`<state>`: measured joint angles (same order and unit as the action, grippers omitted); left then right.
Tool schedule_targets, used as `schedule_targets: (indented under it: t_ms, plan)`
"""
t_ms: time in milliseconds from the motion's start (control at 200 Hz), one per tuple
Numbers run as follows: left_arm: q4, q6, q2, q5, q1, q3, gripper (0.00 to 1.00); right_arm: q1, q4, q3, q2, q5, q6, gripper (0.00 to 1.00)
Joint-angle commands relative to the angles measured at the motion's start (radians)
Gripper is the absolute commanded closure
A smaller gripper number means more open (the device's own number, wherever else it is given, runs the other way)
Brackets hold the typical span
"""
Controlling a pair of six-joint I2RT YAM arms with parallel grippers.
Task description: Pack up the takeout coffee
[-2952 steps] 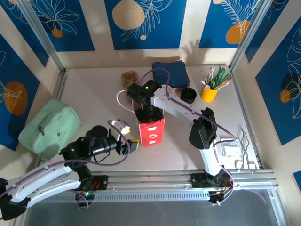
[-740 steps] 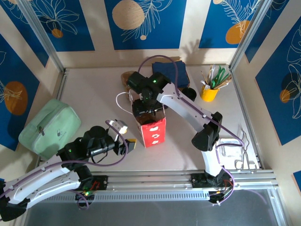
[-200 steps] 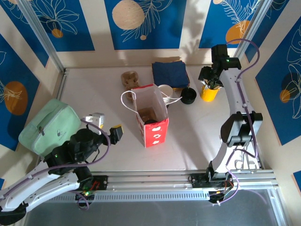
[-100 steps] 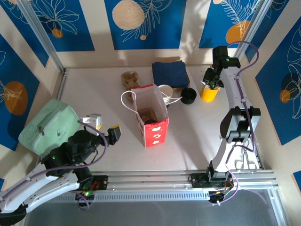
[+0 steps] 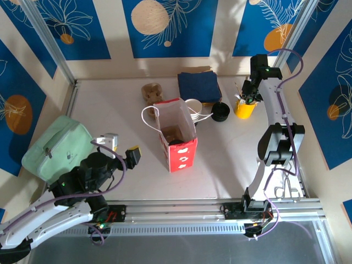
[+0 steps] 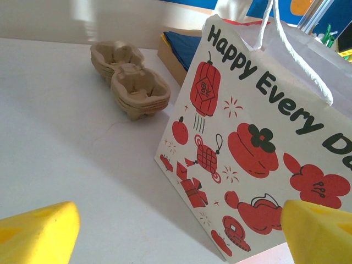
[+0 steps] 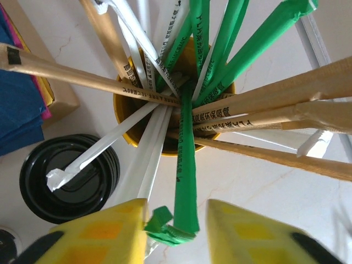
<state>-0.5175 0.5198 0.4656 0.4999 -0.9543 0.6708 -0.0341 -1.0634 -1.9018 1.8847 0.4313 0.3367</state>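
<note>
**Top view.** Bag (image 5: 177,137) stands upright mid-table with its mouth open. Brown and dark shapes sit inside; cannot tell what they are. White-rimmed cups (image 5: 193,106) stand upright just behind the bag, beside black lids (image 5: 220,112). Right gripper (image 5: 247,97) hangs over the yellow cup (image 5: 245,109) of stirrers. Left gripper (image 5: 123,147) is near-left, well apart from the bag, fingers wide, holding nothing. Pouch (image 5: 55,147) lies at the left edge.

**Left wrist.** Yellow tips far apart. Bag face ahead, trays (image 6: 131,82) and napkins (image 6: 184,44) beyond.

**Right wrist.** Fingers narrow, one on each side of a green stirrer (image 7: 185,165) end. A gap shows at one finger; no pinch seen. Lids sit beside the yellow cup.
</note>
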Motion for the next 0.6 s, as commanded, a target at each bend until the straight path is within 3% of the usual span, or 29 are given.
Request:
schedule_targets:
  t_ms: [0,455,595]
  plan:
    - [-0.013,0.01,-0.001,0.012,-0.006,-0.015,0.06,-0.007,0.008,0.006,0.011,-0.002,-0.023,0.67]
    - [-0.017,0.014,0.018,0.012,-0.006,-0.005,0.06,-0.015,-0.016,-0.012,-0.038,-0.032,-0.031,0.87]
    - [-0.016,0.017,0.019,0.012,-0.006,-0.005,0.06,-0.014,-0.03,-0.017,-0.092,-0.031,-0.036,0.87]
